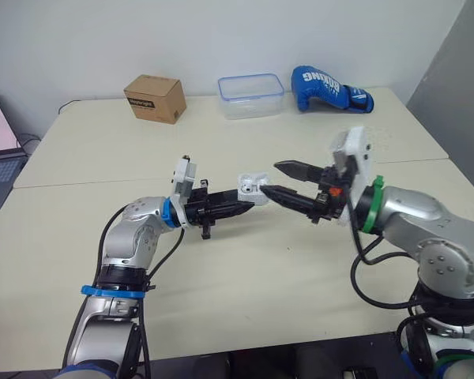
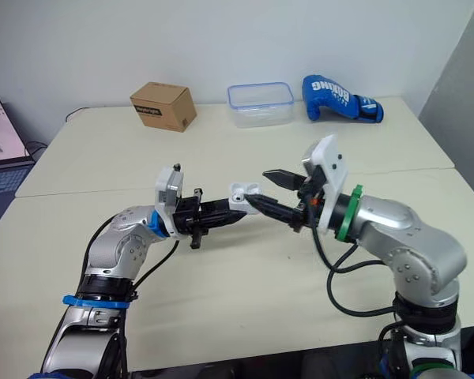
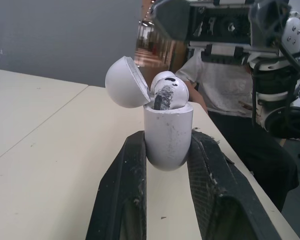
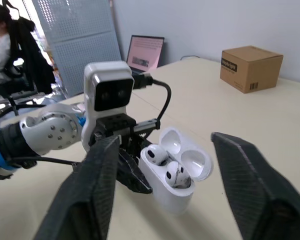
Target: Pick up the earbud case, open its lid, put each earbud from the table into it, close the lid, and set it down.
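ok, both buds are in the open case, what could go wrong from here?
1. The earbuds sit proud of the earbud case rim, so the lid may not shut fully.
2. The left gripper pinches only the case's lower body; the open right gripper pushing the lid could twist it loose.

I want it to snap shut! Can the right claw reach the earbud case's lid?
Probably yes. The right claw is open beside the earbud case held by the left claw, and nothing sits between it and the open lid.
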Tool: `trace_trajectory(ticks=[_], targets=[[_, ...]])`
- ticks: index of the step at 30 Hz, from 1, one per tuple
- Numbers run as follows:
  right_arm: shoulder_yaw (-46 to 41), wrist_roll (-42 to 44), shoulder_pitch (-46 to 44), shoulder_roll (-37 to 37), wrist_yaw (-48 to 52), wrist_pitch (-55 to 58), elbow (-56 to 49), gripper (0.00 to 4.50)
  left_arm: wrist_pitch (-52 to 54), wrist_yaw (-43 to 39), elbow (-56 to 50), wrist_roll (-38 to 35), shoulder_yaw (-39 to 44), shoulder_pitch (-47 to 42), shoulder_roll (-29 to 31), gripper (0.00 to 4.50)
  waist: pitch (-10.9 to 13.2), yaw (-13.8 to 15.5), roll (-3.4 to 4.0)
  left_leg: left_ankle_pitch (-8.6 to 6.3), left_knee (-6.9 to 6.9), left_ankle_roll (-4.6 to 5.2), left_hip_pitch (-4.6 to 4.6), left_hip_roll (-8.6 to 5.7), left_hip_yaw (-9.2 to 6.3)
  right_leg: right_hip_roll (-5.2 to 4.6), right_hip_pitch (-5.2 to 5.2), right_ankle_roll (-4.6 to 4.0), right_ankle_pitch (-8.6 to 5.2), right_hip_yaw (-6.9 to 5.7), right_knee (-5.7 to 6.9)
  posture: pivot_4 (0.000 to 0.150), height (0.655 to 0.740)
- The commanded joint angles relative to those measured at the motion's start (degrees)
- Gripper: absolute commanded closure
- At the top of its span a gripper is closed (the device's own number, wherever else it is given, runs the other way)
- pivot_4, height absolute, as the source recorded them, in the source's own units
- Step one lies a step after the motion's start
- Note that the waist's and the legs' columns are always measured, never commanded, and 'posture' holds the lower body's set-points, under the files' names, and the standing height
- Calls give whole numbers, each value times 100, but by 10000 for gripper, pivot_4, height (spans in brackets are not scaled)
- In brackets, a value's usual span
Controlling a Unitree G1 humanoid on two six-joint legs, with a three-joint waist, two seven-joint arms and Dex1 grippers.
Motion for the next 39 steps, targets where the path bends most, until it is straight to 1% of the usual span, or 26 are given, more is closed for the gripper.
trace_trajectory(ticks=[1,5,6,10,13,16,19,22,28,39], targets=[[-244,273,-397,-191,70,-96,300,26896,-9,-98,-275,-159,58,12,94,36937,0,-1,0,0,0,0,0,0,0,0,0,0,0,0,0,1500,7307],[56,-135,-746,-465,229,-402,1027,41662,100,-82,-447,-227,76,59,136,36937,0,-7,0,0,0,1,1,0,2,0,0,0,0,0,-1,1500,7307],[220,-274,-816,-566,335,-491,1191,44627,142,-78,-514,-256,80,82,154,36937,0,-7,0,0,0,0,0,0,4,0,0,0,0,1,-2,1500,7307],[1019,-848,-1122,-898,1038,-912,1979,44627,366,-28,-791,-431,87,141,226,36937,0,-20,0,0,-1,0,-1,1,6,0,-1,0,0,2,-3,1500,7307],[1632,-1556,-1317,-924,1409,-1663,2619,44627,557,20,-977,-551,80,177,262,36937,0,-25,0,0,0,0,0,1,8,0,0,0,0,2,-3,1500,7307],[1875,-1851,-1473,-779,1762,-2186,3040,44627,688,67,-1110,-630,58,225,286,36937,1,-27,-1,0,-1,0,0,1,7,0,-1,0,0,2,-4,1500,7307],[2036,-2002,-1581,-681,2114,-2442,3234,44627,750,107,-1161,-644,56,240,280,36937,1,-32,-1,0,-1,0,-2,1,6,0,-3,0,0,1,-7,1500,7307],[2125,-2045,-1615,-651,2402,-2549,3220,44627,790,162,-1196,-654,58,266,284,36937,1,-29,-1,0,0,-1,-2,1,2,-1,-2,0,0,-1,-8,1500,7307],[2068,-1962,-1580,-708,2710,-2421,2817,44627,778,354,-1183,-530,35,361,368,36937,1,-14,-1,0,-1,-1,-2,2,1,-1,-3,0,0,-1,-7,1500,7307],[1903,-1871,-1515,-670,2662,-2264,2406,44627,701,411,-989,-401,-59,313,376,36937,1,-4,-1,0,0,-1,-2,1,2,-2,-3,0,0,0,-7,1500,7307]])
